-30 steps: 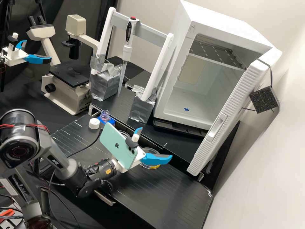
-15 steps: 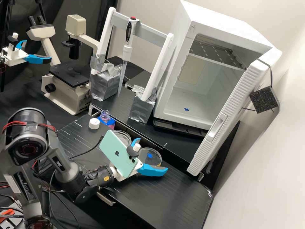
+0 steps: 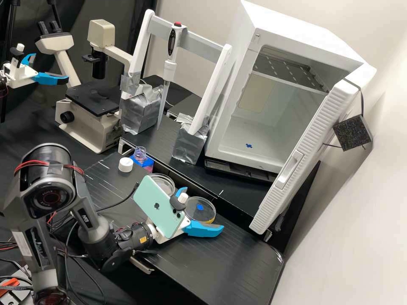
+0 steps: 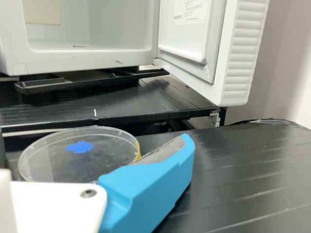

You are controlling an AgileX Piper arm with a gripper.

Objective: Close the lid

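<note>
Table: black, lined (image 3: 237, 258), with a raised black strip along its far side.
White cabinet: behind the table (image 3: 296, 25), its door (image 3: 305, 144) swung wide; a slotted shelf (image 3: 292, 72) inside.
Microscope: cream and black (image 3: 87, 133), on the black surface to the side of the cabinet.
Pipette stand: white posts and a grey crossbar (image 3: 195, 42), the feet wrapped in silver foil, a pipette (image 3: 169, 70) hanging upright from the bar.
Phone: mint green (image 3: 154, 203), tilted, mounted behind the fingers.
Tool: white, low over the table (image 3: 202, 209); its two blue fingers stand spread apart, nothing clamped, one (image 4: 150, 179) just beside the lidded dish.
Lid: clear and round (image 3: 195, 206), lying over a yellow-edged dish (image 3: 205, 222) on the table; whether fully seated, I cannot tell.
Other clear dishware: on the table (image 3: 167, 181), partly behind the phone.
Bottle: clear neck (image 3: 140, 153), uncapped, in a blue holder (image 3: 146, 163).
Cap: white (image 3: 125, 164), on the table just beside the holder.
Blue mark: on the lid (image 4: 80, 147).
</note>
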